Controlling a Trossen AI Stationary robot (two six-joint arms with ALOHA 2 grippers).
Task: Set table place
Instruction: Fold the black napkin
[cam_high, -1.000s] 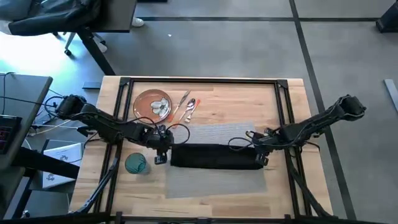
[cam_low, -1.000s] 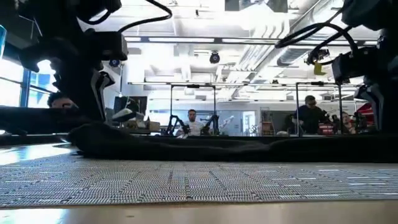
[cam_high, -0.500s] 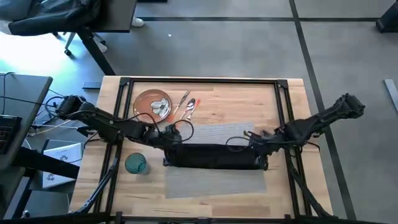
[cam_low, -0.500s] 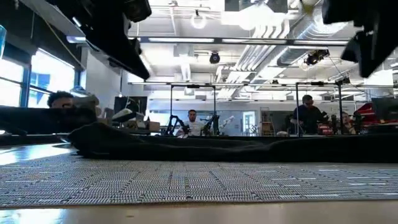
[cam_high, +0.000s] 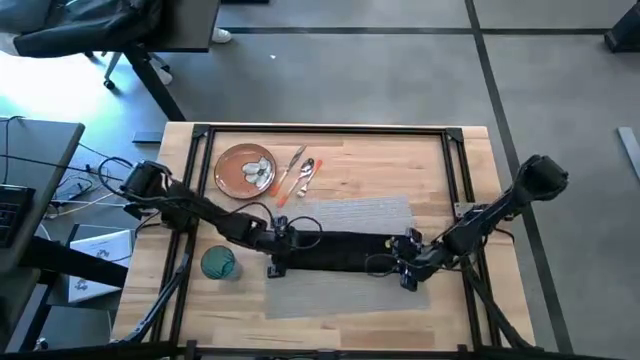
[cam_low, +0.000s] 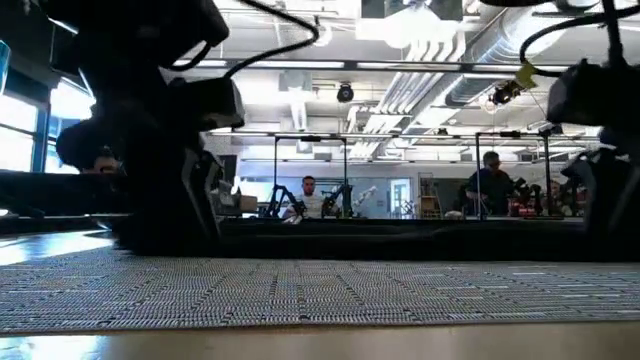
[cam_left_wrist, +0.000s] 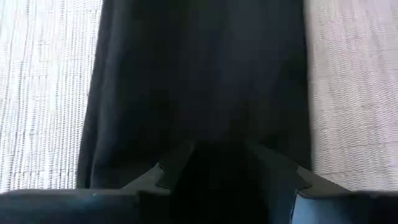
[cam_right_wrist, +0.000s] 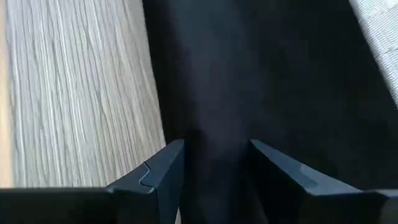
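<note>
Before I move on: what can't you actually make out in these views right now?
- Whether either gripper pinches the napkin: dark fingers merge with black cloth in both wrist views.
- Napkin's ends: covered by the left gripper and right gripper in the high view.
- Cutlery's fine details: too small from above.

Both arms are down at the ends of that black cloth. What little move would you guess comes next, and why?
Probably both grippers close on the black napkin. The left gripper and right gripper sit at its opposite ends on the grey placemat, and each wrist view shows open fingers straddling the cloth, so a pinch seems the natural step before lifting or folding it.
</note>
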